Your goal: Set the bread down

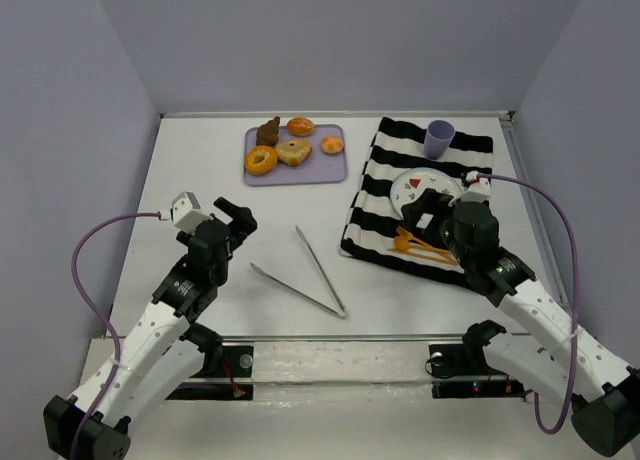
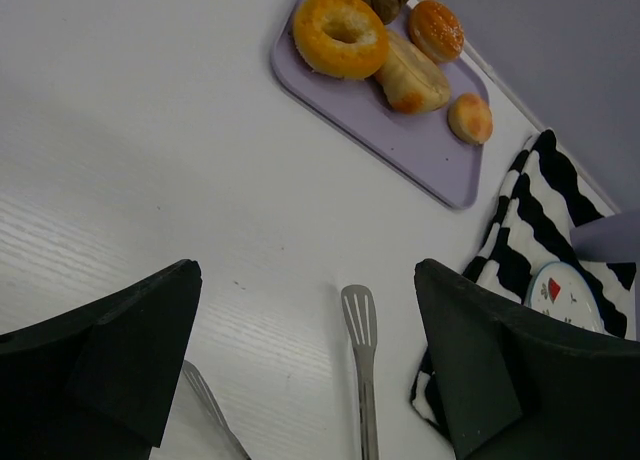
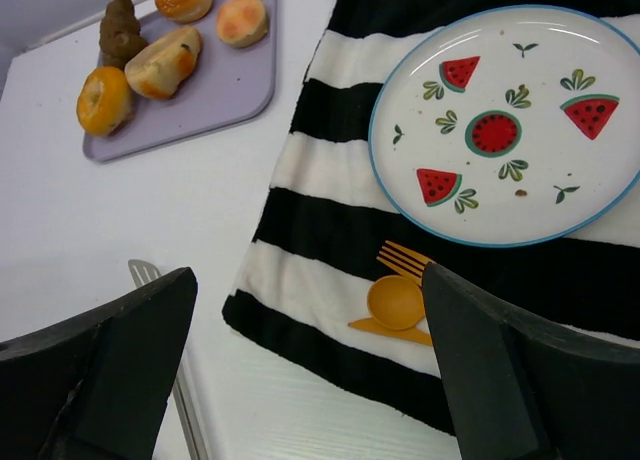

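Observation:
The pale tan bread (image 1: 294, 151) lies in the middle of a lavender tray (image 1: 330, 168) at the back of the table. It touches a glossy orange ring doughnut (image 1: 261, 160). The bread also shows in the left wrist view (image 2: 412, 77) and the right wrist view (image 3: 165, 63). My left gripper (image 1: 236, 220) is open and empty, well short of the tray and above bare table (image 2: 305, 280). My right gripper (image 1: 432, 208) is open and empty over the striped cloth (image 3: 305, 275), next to a watermelon-pattern plate (image 3: 600, 170).
A brown pastry (image 1: 268, 132) and two small orange buns (image 1: 300, 126) share the tray. Metal tongs (image 1: 310, 270) lie open between the arms. On the black-and-white cloth (image 1: 375, 195) are the plate (image 1: 445, 183), a purple cup (image 1: 438, 138) and orange cutlery (image 1: 415, 245).

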You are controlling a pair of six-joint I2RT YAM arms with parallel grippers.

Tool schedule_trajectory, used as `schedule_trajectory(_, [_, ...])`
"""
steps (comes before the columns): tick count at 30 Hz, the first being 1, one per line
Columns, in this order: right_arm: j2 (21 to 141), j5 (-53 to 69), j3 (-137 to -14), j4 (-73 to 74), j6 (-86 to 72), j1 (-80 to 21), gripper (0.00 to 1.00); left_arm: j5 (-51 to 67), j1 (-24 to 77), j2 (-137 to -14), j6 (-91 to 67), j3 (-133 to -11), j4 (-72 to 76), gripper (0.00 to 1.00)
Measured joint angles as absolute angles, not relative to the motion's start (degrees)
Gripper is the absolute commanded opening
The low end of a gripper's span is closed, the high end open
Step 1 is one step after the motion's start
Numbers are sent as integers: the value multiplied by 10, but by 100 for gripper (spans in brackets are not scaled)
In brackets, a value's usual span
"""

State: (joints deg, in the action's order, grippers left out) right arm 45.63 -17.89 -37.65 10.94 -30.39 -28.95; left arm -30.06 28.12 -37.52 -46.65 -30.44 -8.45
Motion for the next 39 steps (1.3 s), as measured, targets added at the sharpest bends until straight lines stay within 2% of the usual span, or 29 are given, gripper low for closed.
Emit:
schedule_trajectory(4, [454,-142,-375,96,-279,-289,100,-301,281,-375,-467,-304,-85,99])
schedule_trajectory(11, [467,51,-357,22,-196,-290,100,-303,281,-375,-467,-304,-85,99])
schedule_trajectory(13, [486,72,-359,16,-174,-307,100,-303,281,-375,-467,-304,-85,99])
schedule_trajectory(19, [617,34,-414,48,-82,-488,100,-303,281,-375,-467,-304,-86,99])
schedule_trajectory(27, [758,-25,-473,90,-17,-638,100,-304,281,-375,-467,-304,-90,99])
schedule_trajectory(33, [817,-70,-479,114,-42,-704,100,-305,281,-372,-468,-304,-93,99])
schedule_trajectory(39, [864,-121,-480,131,-72,-725,100,-305,281,-366,-468,-304,-93,99])
